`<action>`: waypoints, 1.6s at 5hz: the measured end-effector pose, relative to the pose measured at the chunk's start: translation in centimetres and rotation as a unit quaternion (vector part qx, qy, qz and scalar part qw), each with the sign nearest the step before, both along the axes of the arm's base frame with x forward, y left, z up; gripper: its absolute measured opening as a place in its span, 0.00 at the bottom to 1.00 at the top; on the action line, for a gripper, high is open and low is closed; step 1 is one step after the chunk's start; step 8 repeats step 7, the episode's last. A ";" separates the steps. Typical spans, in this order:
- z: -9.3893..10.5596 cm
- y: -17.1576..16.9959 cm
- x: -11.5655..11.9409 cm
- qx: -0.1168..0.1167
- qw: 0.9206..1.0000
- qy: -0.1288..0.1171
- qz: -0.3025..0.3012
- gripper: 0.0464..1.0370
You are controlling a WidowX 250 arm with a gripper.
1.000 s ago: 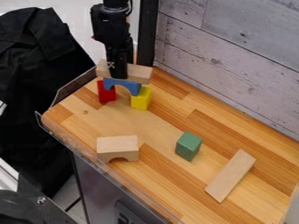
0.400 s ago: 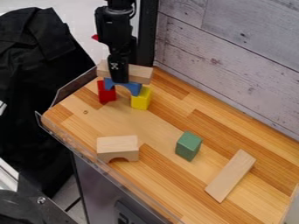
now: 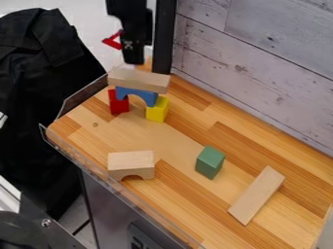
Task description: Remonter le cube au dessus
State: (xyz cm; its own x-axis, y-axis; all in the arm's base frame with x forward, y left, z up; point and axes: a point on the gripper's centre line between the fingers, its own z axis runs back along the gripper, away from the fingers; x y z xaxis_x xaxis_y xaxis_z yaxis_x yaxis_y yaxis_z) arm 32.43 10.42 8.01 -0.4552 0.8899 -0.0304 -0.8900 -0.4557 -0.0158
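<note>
Gripper hangs pointing down, just above the far side of the long pale block; whether it is closed or holding anything, I cannot tell. That pale block lies flat as the top piece of the stack, its long axis running left to right and slanting slightly down toward the right, in line with the span of the blue arch beneath it. The arch opens downward, its left foot on the red block and its right foot on the yellow block. Green block stands upright on the wooden tabletop, well apart from the stack, one edge turned toward the camera. Between it and the plank, which lies slanting from lower left to upper right, bare wood shows.
</note>
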 end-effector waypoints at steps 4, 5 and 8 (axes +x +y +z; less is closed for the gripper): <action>0.0 -8.7 -4.4 -0.023 0.991 0.038 -0.122 0.96; -0.6 -9.8 -4.7 -0.024 0.990 0.039 -0.133 0.96; -1.5 -10.5 -5.1 -0.035 0.991 0.032 -0.122 0.96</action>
